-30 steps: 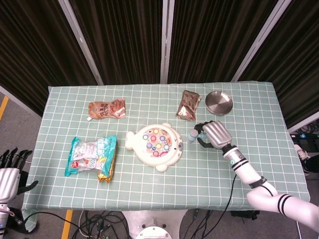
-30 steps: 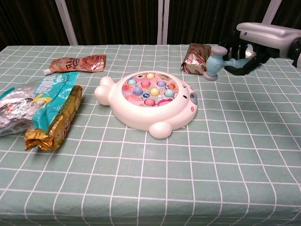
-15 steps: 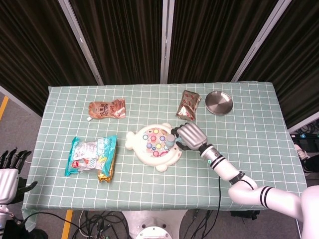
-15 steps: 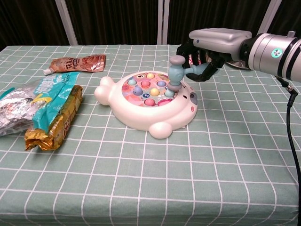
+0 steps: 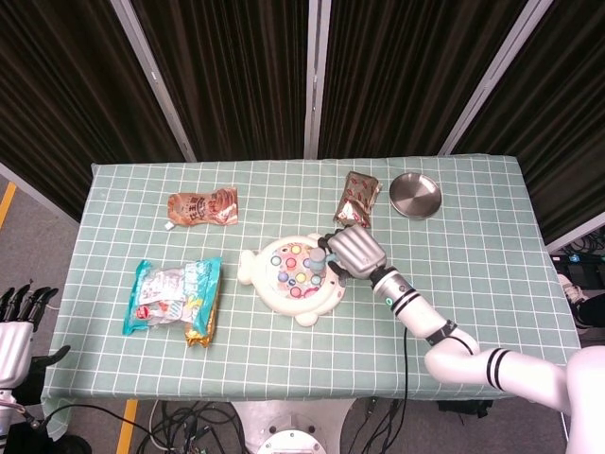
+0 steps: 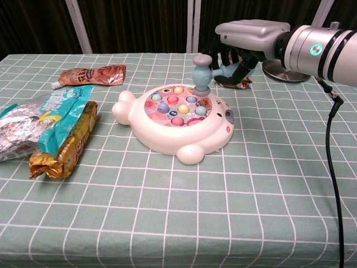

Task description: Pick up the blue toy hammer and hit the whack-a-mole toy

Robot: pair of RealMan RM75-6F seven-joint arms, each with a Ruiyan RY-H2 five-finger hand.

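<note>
The white whack-a-mole toy lies mid-table with coloured pegs on its round top. My right hand grips the handle of the blue toy hammer. The hammer's head stands upright over the toy's far right pegs, raised a little above them in the chest view. The fingers and back of my left hand show, open, at the lower left edge of the head view, off the table.
A brown snack pouch and a steel bowl lie behind the right hand. An orange-brown sachet sits at the back left. A teal and gold snack bag pile lies at the left.
The right hand carried the hammer leftward from beside the brown pouch to over the toy. In the last half second the hammer head rose slightly and shifted left.
</note>
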